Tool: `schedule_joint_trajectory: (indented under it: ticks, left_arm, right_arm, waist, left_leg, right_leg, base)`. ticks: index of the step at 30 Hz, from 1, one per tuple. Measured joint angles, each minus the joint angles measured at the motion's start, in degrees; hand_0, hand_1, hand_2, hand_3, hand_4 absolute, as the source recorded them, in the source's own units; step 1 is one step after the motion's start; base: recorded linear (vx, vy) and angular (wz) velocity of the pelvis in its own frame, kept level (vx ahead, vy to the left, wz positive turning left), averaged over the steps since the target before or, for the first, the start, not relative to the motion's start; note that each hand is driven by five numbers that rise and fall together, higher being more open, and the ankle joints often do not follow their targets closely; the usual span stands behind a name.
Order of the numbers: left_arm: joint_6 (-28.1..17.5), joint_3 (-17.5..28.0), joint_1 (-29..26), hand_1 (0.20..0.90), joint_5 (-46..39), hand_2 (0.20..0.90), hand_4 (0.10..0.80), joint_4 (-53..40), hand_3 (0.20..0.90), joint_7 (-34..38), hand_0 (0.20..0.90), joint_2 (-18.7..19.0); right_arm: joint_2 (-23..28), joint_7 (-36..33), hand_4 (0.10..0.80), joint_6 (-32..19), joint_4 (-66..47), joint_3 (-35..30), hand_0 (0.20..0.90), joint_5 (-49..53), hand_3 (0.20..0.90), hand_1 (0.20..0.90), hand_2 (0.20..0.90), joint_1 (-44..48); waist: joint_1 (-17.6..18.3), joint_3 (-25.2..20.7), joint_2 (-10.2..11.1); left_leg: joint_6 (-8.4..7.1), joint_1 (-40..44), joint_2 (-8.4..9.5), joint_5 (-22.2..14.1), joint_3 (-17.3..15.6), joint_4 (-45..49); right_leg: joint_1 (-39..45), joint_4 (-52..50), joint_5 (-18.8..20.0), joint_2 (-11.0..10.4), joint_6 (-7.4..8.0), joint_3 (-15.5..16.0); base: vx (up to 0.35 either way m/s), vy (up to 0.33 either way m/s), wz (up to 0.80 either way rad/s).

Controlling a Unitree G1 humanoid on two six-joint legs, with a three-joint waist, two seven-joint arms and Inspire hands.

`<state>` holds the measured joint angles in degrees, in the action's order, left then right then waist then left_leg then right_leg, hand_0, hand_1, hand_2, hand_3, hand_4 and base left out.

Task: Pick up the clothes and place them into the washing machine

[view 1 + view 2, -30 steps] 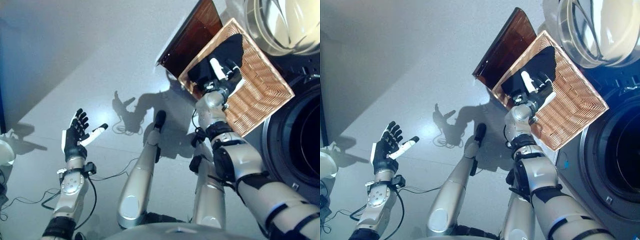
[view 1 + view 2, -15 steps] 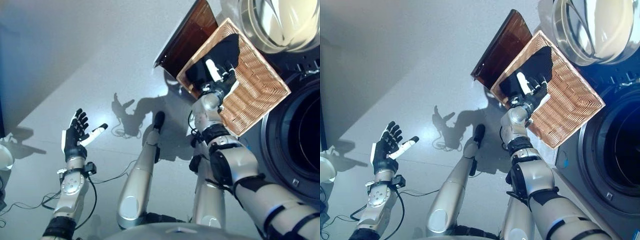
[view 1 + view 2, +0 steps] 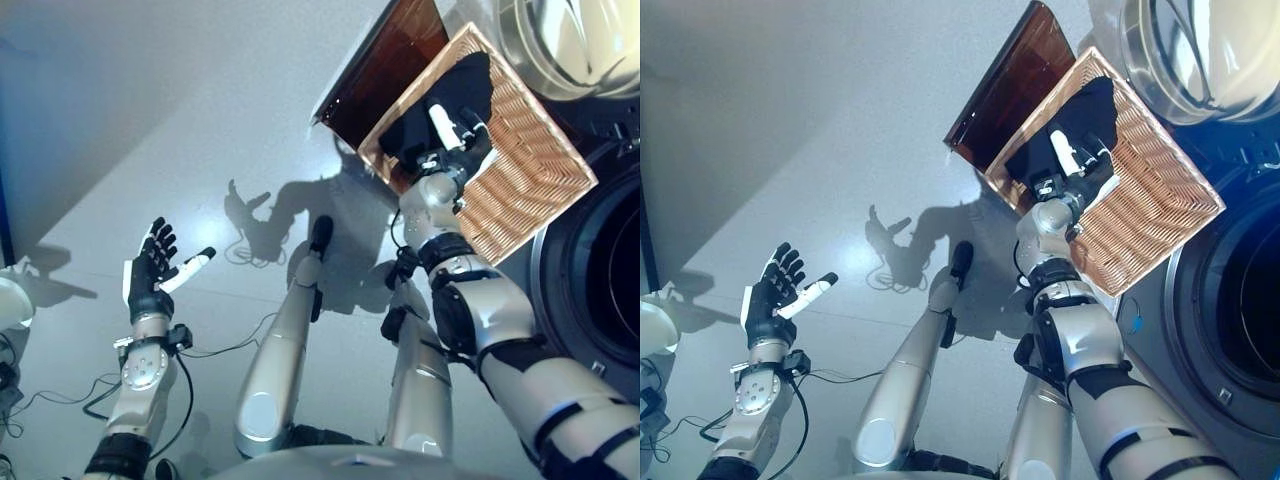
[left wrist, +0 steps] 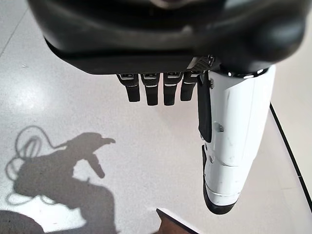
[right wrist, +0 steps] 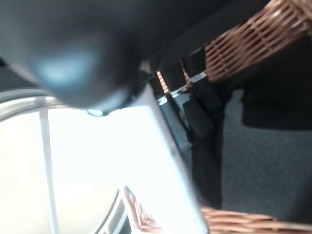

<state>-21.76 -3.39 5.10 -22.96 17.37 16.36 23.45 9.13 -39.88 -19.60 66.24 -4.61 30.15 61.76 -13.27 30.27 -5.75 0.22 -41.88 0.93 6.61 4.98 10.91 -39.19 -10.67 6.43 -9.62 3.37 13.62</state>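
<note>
Right hand (image 3: 452, 150) reaches into the wicker basket (image 3: 530, 170), over the black clothes (image 3: 450, 100) lying in its far corner; fingers extend onto the fabric, white-covered thumb raised above it; grip on the cloth not confirmed, fingertips blurred in the right wrist view, so cannot tell if it is clamped; washing machine drum opening (image 3: 1240, 320) sits just beside the basket, nearer than that hand; left hand (image 3: 152, 272) hangs well apart over bare floor (image 3: 150, 120), fingers spread straight, holding nothing.
</note>
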Motion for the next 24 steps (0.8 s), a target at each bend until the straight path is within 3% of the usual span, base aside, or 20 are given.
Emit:
schedule_joint_trajectory:
  ticks: [1,3,4,6,24]
  left_arm:
    - [0.00,0.00,0.00,0.900,0.00,0.900,0.800,0.00,0.900,0.00,0.900,0.00]
    - [0.00,-0.01,0.00,0.900,0.00,0.900,0.800,0.01,0.900,-0.06,0.900,0.00]
    - [0.00,-0.02,0.00,0.900,0.00,0.900,0.800,0.05,0.900,-0.11,0.900,0.00]
    - [0.00,-0.01,0.00,0.900,-0.01,0.900,0.800,0.06,0.900,-0.11,0.900,0.00]
    - [0.00,-0.01,0.00,0.900,-0.01,0.900,0.800,0.04,0.900,-0.18,0.900,0.00]
  right_arm:
    - [0.01,0.01,0.800,0.01,0.00,0.01,0.900,-0.01,0.900,0.900,0.900,0.06]
    - [0.11,0.06,0.592,0.04,0.00,0.03,0.609,-0.02,0.609,0.609,0.609,0.30]
    - [0.14,0.06,0.425,0.11,0.00,0.06,0.376,-0.02,0.376,0.376,0.376,0.31]
    - [0.73,0.05,0.300,0.67,-0.01,0.08,0.200,-0.09,0.200,0.200,0.200,0.40]
    - [1.49,1.45,0.300,2.21,0.02,0.40,0.200,-0.49,0.200,0.200,0.200,0.79]
  waist:
    - [-0.01,0.00,0.00]
    - [0.03,0.00,0.00]
    - [0.03,0.00,0.00]
    - [0.02,0.00,0.00]
    - [-0.05,0.01,0.02]
  left_leg:
    - [0.00,-0.07,0.00,0.00,-0.02,0.02]
    - [0.00,-0.37,-0.03,0.02,-0.03,0.14]
    - [0.00,-0.38,-0.02,0.02,-0.03,0.15]
    - [0.00,-0.38,0.00,0.02,-0.03,0.17]
    - [0.02,-0.41,0.00,0.00,-0.05,0.06]
  right_leg:
    - [-0.08,-0.02,0.00,0.00,0.00,-0.02]
    - [-0.33,-0.02,-0.18,0.01,0.27,-0.03]
    - [-0.33,-0.02,-0.18,0.01,0.28,-0.03]
    - [-0.32,-0.04,-0.20,-0.01,0.30,-0.04]
    - [-0.38,-0.03,0.08,0.01,0.08,-0.04]
  base:
    - [0.000,0.000,0.00]
    - [0.000,0.000,0.00]
    - [0.000,0.000,0.00]
    - [0.000,0.000,0.00]
    - [0.000,0.000,0.00]
